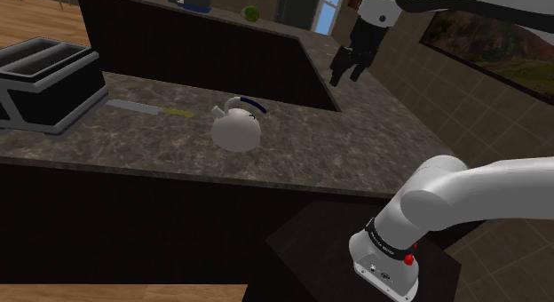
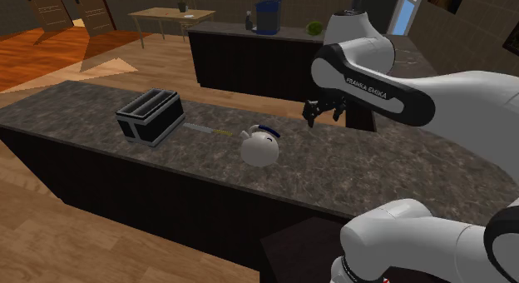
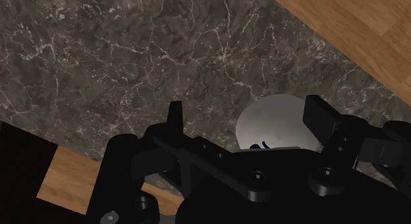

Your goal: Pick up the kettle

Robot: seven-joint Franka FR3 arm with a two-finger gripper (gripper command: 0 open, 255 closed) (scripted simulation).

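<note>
Dark marbled countertop (image 1: 355, 149) runs across the middle of the shoulder view, and on it I count three things. One black-and-silver toaster (image 1: 44, 83) with two slots sits at the far left. One thin grey utensil (image 1: 146, 107) with a yellowish end lies flat just right of it. One kettle (image 1: 237, 130), round and white with a dark blue handle arching over the top, stands upright at centre frame, spout toward the utensil.

One arm, one gripper (image 1: 346, 78): it hangs at the upper right of centre in the shoulder view, fingers pointing down, above and to the right of the kettle and well apart from it. In the wrist view the two black fingers (image 3: 174, 117) stand wide apart with nothing between them but counter and kettle. The white dome of the kettle (image 3: 270, 127) peeks out from behind the hand, close to one finger, and neither finger touches it.

Over to the second exterior view. The toaster (image 2: 150, 116) is left of centre, the kettle (image 2: 259, 148) dead centre, and the gripper (image 2: 320, 115) floats just to its upper right. Along the top stands a second dark counter (image 2: 241, 61), carrying one blue machine (image 2: 268, 15) and one small green ball-shaped thing (image 2: 314, 27). Wooden floor (image 2: 75, 57) fills the upper left.
</note>
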